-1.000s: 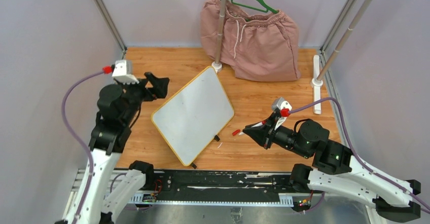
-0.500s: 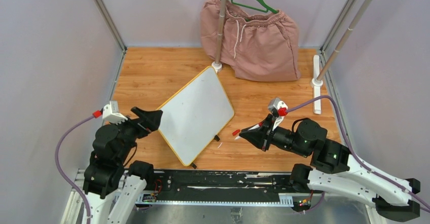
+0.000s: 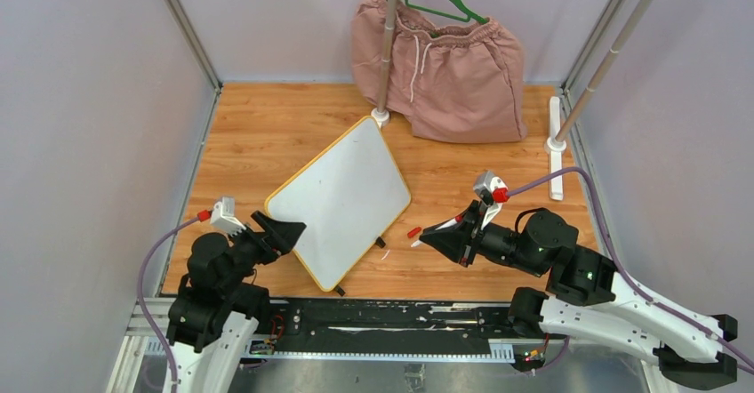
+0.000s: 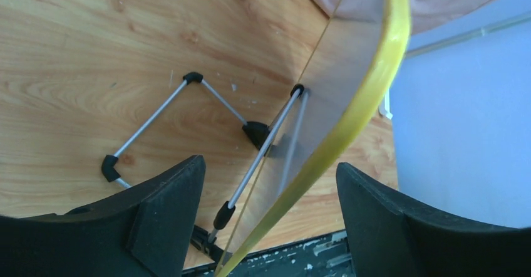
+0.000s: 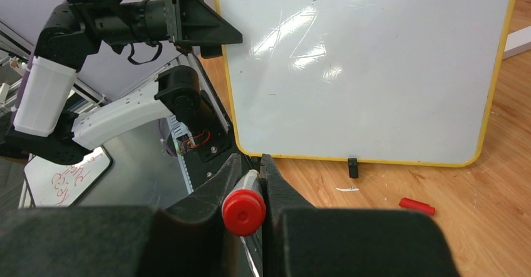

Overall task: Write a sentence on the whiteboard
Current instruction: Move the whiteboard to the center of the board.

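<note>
The whiteboard (image 3: 342,199) stands near the middle of the wooden bench (image 3: 258,135). It is propped at a slant on a thin wire stand (image 4: 150,121) and turned so that one corner points toward the near edge. Its white face is blank and glossy inside a yellow rim, and no lettering shows on it yet.

The left pincer (image 3: 286,233) is at the board's near-left edge. Its jaws stand wide apart with the yellow rim between them, and neither jaw touches the rim. The right pincer (image 3: 433,233) waits just off the board's near-right edge, closed on a marker (image 5: 243,212) whose red end shows between the fingers. The marker points toward the board but is apart from it. A small red cap (image 3: 413,231) lies on the bench between this pincer and the board. At the far edge, pink shorts (image 3: 453,64) hang from a green hanger on a clothes rail.

The step in hand looks like steadying the board before writing begins. The next move probably calls for the left jaws to close on the rim without pushing the board off its stand. The right arm then has to carry the marker tip onto the white face.

A second earlier the left arm was raised by the board's left corner, farther up the bench. It has since swung down toward the near edge and brought its jaws around the rim. The right arm has barely shifted, and the board has not moved.
</note>
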`<state>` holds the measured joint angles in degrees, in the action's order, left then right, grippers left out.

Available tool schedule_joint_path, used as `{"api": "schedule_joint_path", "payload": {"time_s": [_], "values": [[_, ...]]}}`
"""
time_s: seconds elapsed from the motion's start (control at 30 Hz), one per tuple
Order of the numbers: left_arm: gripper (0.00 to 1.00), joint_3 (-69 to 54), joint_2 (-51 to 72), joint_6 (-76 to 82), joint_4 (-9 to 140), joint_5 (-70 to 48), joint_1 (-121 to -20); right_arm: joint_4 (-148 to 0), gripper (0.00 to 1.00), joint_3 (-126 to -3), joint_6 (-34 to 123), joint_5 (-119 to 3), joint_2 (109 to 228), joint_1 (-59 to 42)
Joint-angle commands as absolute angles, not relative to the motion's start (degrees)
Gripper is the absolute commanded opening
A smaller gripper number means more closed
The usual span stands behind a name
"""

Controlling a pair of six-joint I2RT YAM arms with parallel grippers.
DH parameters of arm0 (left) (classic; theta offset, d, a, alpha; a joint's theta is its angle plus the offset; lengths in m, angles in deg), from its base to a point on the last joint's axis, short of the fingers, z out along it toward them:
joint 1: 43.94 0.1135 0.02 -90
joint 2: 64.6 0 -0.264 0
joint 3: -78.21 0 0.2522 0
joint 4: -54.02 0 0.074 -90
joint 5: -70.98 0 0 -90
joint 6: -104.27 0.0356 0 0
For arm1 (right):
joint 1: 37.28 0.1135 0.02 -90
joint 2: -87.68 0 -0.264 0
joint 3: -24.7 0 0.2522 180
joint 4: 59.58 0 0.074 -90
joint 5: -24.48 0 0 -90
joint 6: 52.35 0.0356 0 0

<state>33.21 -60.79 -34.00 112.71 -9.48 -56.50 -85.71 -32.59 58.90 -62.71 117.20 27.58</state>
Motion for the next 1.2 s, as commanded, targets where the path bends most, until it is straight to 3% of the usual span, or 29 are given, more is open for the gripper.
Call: {"api": "schedule_joint_path", "payload": {"time_s": [0.0, 0.1, 0.37, 0.87, 1.17], "values": [[0.77, 36.72, -63.57, -36.17, 108.01, -3.4, -56.33, -84.08, 0.0, -32.37, 59.52, -62.0, 116.87, 27.64], [0.66, 40.16, -66.11, -37.54, 104.33, -1.42, -56.33, -83.95, 0.0, -32.06, 59.62, -61.91, 116.87, 27.67], [0.5, 44.09, -68.18, -36.48, 99.3, 0.8, -56.33, -84.22, 0.0, -32.21, 59.02, -62.22, 117.16, 27.66], [0.0, 45.12, -68.29, -29.54, 99.21, 1.65, -56.33, -83.69, 0.0, -31.51, 58.18, -63.31, 117.63, 27.67], [0.0, 44.71, -68.3, -27.41, 96.38, 2.08, -56.33, -83.09, 0.0, -30.72, 57.74, -63.67, 118.01, 27.66]]}}
